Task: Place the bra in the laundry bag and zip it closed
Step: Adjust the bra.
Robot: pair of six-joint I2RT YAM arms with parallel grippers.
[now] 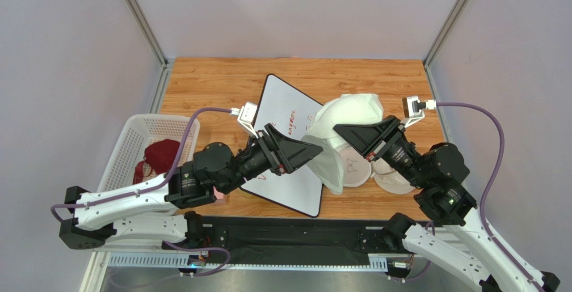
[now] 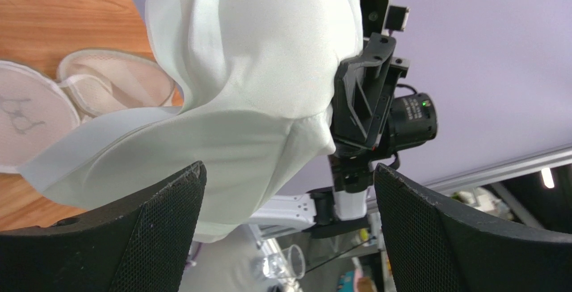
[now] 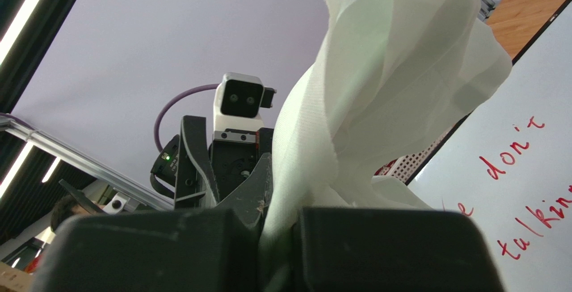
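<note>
1. We judge that we are at the bra-handling step. The bra [image 1: 161, 154] hangs from the right claw above the table. It is well apart from the laundry bag [image 1: 350, 112], so nothing is packed yet.
2. The right claw [image 1: 342, 131] is clenched on a fold of the bra's white fabric and holds it raised off the wood. Its wrist view shows the cloth pinched tight between the pads.
3. The left claw [image 1: 312, 150] stands released, its fingers [image 2: 168, 225] spread wide and gripping nothing. The lifted fabric hangs just beyond the tips, near them but not held.
4. Two round mesh discs rest on the table under the raised fabric. The disc lid [image 1: 352, 166] with the small dark icon faces up, near the whiteboard [image 1: 285, 114]. We cannot tell from these views whether the zipper is open or where the mouth lies.
5. We see two options for the next move. The left claw can take a hold on the bag's rim to spread the mouth, or it can take a second hold on the bra while the right claw holds it up.
6. Gripping the bra calls for a firm pinch on a cup, since the loose ends look likely to slip.
</note>
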